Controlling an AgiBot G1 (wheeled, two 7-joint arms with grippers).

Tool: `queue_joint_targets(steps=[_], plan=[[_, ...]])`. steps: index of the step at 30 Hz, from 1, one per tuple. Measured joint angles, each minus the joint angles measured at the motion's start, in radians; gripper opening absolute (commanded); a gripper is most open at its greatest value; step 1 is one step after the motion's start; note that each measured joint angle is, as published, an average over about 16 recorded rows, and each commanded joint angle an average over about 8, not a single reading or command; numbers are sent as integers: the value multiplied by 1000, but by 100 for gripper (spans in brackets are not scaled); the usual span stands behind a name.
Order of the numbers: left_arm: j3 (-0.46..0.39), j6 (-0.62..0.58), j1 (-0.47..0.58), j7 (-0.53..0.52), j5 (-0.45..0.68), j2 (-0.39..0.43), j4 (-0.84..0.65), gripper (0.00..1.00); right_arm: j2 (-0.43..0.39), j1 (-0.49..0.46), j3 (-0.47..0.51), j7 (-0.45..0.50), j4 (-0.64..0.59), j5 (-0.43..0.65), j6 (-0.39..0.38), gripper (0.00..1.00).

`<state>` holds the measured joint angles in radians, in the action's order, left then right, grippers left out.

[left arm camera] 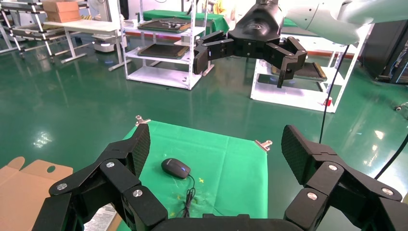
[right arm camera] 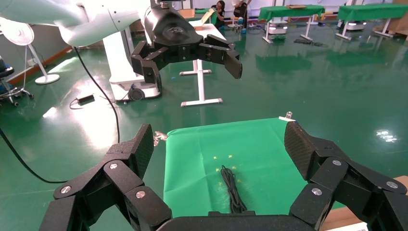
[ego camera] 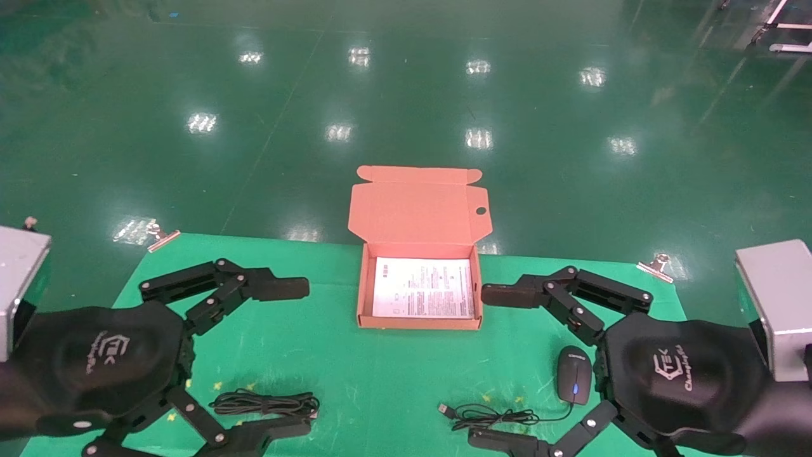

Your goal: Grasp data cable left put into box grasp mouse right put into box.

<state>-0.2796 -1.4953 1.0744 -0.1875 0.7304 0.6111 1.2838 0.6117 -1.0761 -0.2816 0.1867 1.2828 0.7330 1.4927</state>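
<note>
The salmon-orange box (ego camera: 364, 298) stands open at the table's far middle, lid flap up, a printed sheet lying inside; its edge also shows (left arm camera: 24, 192) (right arm camera: 346, 219). The data cable (ego camera: 266, 403) (right arm camera: 231, 190) lies bundled at the front left. At the front right sits the black mouse (ego camera: 574, 374) (left arm camera: 175, 168), blue wheel lit, its thin cord (ego camera: 495, 416) trailing left. My left gripper (ego camera: 292, 358) (left arm camera: 214, 149) hovers open above the cable, holding nothing. My right gripper (ego camera: 491, 367) (right arm camera: 219, 144) hovers open beside the mouse, also holding nothing.
A green cloth (ego camera: 380, 381) covers the table, held by metal clips (ego camera: 163, 236) (ego camera: 656, 265) at the far corners. Grey housings (ego camera: 19, 273) (ego camera: 780, 298) flank the table. Shiny green floor lies beyond the far edge, with racks (left arm camera: 163, 43) farther off.
</note>
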Motion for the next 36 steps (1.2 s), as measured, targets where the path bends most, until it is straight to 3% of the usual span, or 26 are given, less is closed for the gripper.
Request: queue_joint_targets(steps=[22,28,36], plan=[[-27,-8,28,-18,53,-2,-3,100,-4,-12,-6,-31,12,41,2,100],[-84,-31,96,-53,161,9,-14,100,5,-52,-27,-112,34,140,9,100],[-224,-68,236,-82,368,66,-48,100,45,-156,-102,-321,64,382,28,100]])
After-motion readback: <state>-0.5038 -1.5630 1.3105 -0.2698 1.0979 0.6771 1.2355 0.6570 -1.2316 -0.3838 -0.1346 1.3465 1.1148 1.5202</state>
